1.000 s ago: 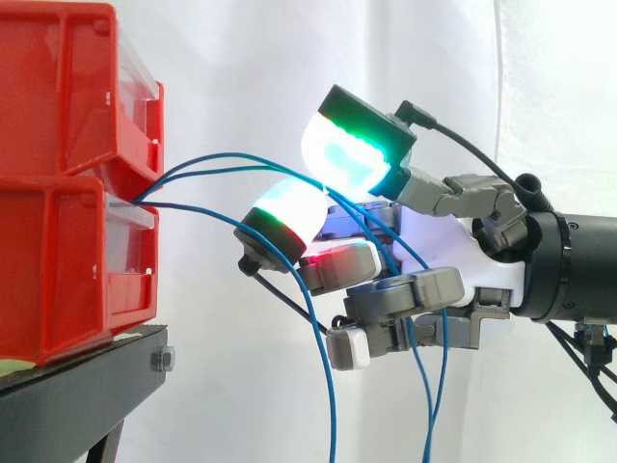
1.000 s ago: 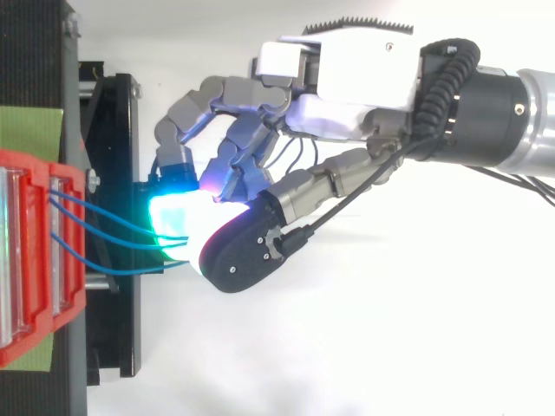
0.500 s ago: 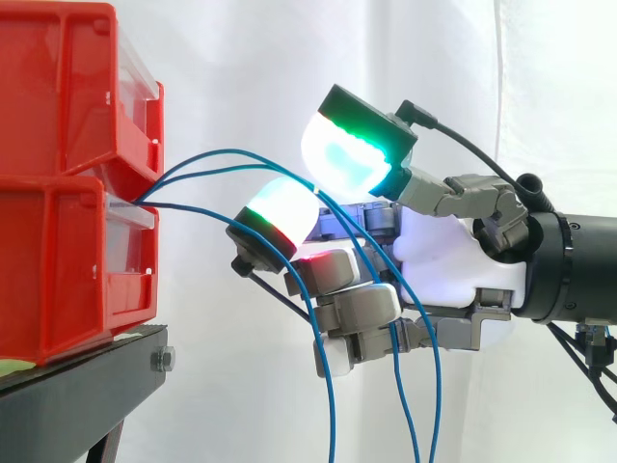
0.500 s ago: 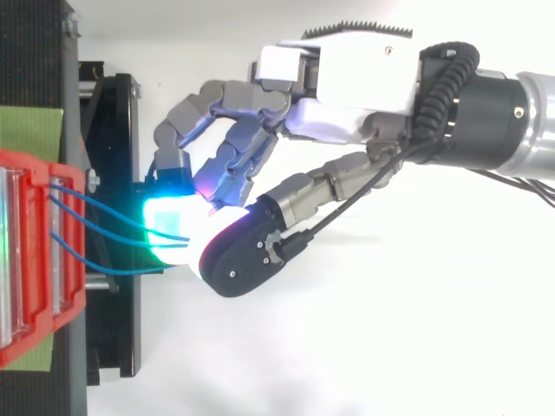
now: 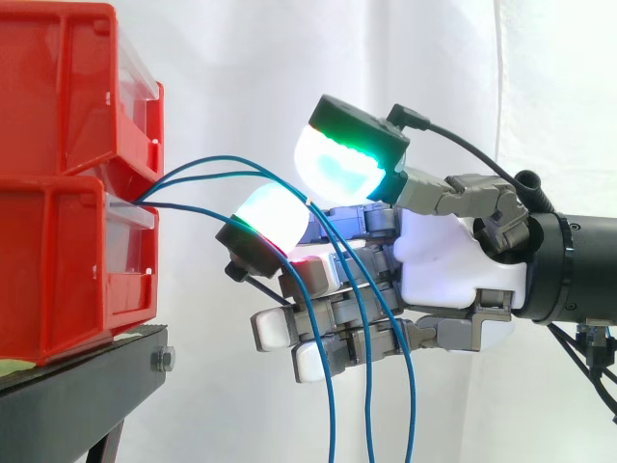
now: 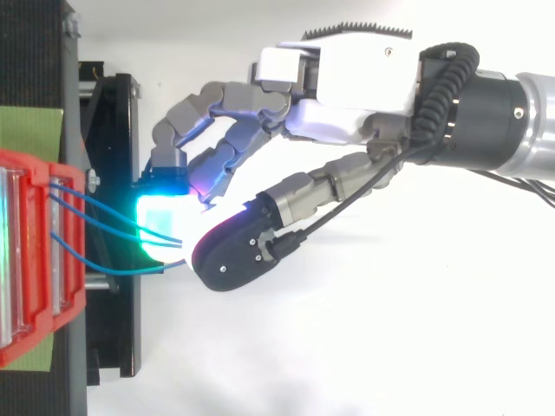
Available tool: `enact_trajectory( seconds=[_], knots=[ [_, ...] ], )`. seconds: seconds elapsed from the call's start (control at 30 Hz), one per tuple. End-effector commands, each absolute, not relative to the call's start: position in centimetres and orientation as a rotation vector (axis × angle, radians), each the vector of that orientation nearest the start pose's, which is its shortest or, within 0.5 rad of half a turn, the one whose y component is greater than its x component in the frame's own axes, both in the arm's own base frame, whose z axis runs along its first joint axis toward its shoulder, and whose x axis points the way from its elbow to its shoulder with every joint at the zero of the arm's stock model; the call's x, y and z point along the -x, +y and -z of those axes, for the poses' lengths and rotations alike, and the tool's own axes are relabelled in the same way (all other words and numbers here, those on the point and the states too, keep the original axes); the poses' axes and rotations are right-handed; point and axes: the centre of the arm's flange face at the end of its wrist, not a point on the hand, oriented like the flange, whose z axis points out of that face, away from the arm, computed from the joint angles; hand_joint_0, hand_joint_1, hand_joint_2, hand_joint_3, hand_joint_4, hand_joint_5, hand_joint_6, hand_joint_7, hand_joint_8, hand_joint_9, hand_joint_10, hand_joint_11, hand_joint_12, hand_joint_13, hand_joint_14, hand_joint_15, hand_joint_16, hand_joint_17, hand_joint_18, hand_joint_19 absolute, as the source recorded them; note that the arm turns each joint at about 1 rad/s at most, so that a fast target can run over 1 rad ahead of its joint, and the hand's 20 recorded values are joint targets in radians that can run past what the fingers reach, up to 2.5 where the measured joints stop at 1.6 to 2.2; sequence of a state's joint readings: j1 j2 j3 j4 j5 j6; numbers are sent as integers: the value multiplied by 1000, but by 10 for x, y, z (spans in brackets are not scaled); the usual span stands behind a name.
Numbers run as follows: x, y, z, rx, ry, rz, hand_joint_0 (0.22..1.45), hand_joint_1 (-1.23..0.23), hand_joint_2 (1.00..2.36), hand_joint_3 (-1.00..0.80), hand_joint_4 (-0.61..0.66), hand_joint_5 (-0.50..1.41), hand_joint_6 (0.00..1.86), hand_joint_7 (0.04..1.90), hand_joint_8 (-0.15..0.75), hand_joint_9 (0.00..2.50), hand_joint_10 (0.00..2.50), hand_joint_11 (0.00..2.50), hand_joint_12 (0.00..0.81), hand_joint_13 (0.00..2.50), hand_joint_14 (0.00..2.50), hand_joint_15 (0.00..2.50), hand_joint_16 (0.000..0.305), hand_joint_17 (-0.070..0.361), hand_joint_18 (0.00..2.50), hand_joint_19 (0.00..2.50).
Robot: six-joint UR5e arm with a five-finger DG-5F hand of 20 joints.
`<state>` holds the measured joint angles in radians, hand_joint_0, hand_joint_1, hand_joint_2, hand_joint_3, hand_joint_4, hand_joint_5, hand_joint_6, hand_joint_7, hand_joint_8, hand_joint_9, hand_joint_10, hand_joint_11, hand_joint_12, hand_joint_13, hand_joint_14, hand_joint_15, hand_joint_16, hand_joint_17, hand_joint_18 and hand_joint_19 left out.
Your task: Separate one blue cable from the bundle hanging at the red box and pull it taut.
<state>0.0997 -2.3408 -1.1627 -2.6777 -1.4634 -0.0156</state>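
From where I stand, the red bins sit stacked at the far left on the black stand. The blue cables come out at the seam between the two bins, arch over toward 3 o'clock, then drop toward 6 o'clock. I count three strands, close together and slack.

They run straight into the hand, which reaches in from 3 o'clock against the white curtain. Its fingers are released. The two glowing pads at the top stand apart, with strands passing through the gap between them. The lower ones stretch out toward 9 o'clock, with the hanging lengths crossing in front of them. Nothing looks nipped. From above, the pads sit near the bins, over the stand's edge.

I'd judge this to be the separating step: the hand is threaded into the bundle and no single strand is picked out. The next move calls for closing the two upper pads on one cable alone and letting the others slip free. The hand would then draw away toward 3 o'clock until that strand runs straight from the bins.
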Motion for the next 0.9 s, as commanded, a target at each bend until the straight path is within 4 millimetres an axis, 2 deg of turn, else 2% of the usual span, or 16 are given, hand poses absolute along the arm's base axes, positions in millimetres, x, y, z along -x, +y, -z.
enact_trajectory(
  seconds=[0.0,0.07,0.2,0.33,0.43,0.67,0.87],
  knots=[
    [-782,-66,-240,-1134,1132,-1244,645,-695,1018,-254,132,-208,806,955,353,847,11,1178,402,581,19,593,52,117,613,628],
    [-782,-65,-240,-1135,1132,-1247,658,-715,1021,-208,146,-216,828,936,352,845,11,1183,400,598,17,600,52,117,620,621],
    [-782,-65,-240,-1135,1132,-1247,670,-732,1019,-231,168,-219,839,899,353,850,9,1208,398,634,20,628,52,117,635,627],
    [-782,-65,-239,-1136,1133,-1246,627,-726,1006,-425,168,-220,863,882,355,887,7,1263,397,702,19,692,52,118,673,641],
    [-782,-65,-239,-1136,1133,-1246,603,-691,1000,-500,168,-215,862,885,355,927,5,1283,401,751,22,732,52,118,686,659],
    [-781,-64,-237,-1137,1137,-1245,576,-653,1000,-500,168,-213,860,895,356,966,4,1356,402,909,22,935,52,118,708,672],
    [-781,-64,-237,-1137,1137,-1245,584,-712,1000,-500,170,-216,860,899,352,966,2,1407,392,1030,17,1174,52,117,729,690]
  ],
)
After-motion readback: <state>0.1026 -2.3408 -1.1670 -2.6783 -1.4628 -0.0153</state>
